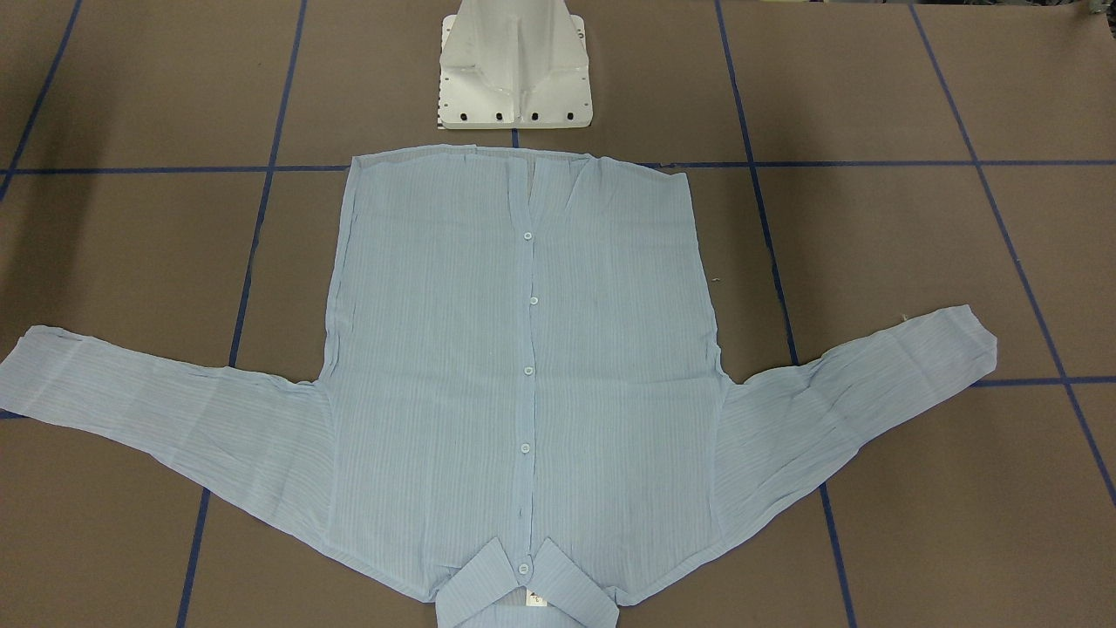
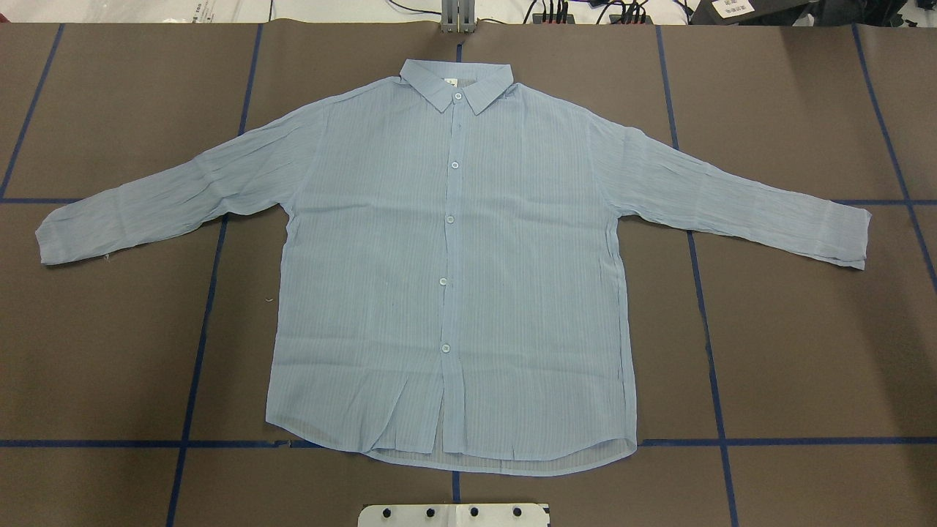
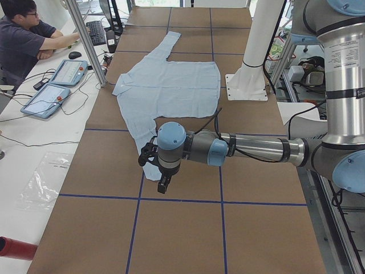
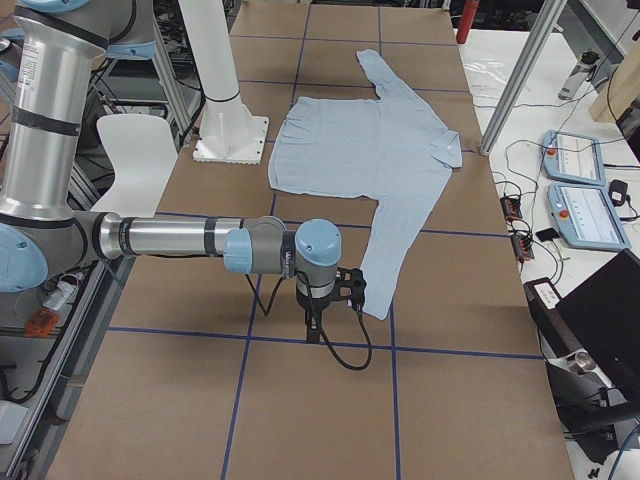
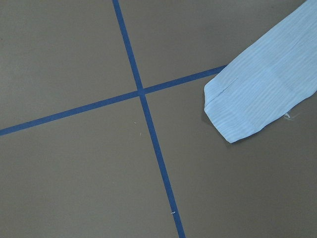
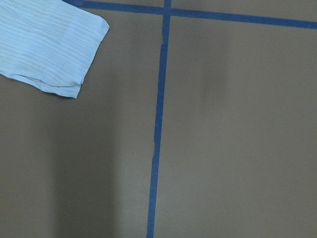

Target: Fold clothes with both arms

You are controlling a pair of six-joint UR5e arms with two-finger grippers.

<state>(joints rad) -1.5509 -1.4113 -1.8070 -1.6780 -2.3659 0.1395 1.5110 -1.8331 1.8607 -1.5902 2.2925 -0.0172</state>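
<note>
Lying flat and buttoned at the middle of the surface [image 2: 805, 344], the shirt [image 2: 454, 278] is spread front-up. In the overhead view its collar [image 2: 455, 84] is at 12 o'clock and its sleeves are splayed toward 9 and 3, presumably so that each arm is offered one cuff. The thin cloth is pinstriped and lightly crinkled; the matte brown surface is gridded with blue tape [image 2: 805, 441]. The left end effector [image 3: 163, 184] is held near the left cuff [image 5: 233, 114], the right end effector [image 4: 313, 332] near the right cuff [image 6: 64, 49]. Whether either is spread cannot be told.
</note>
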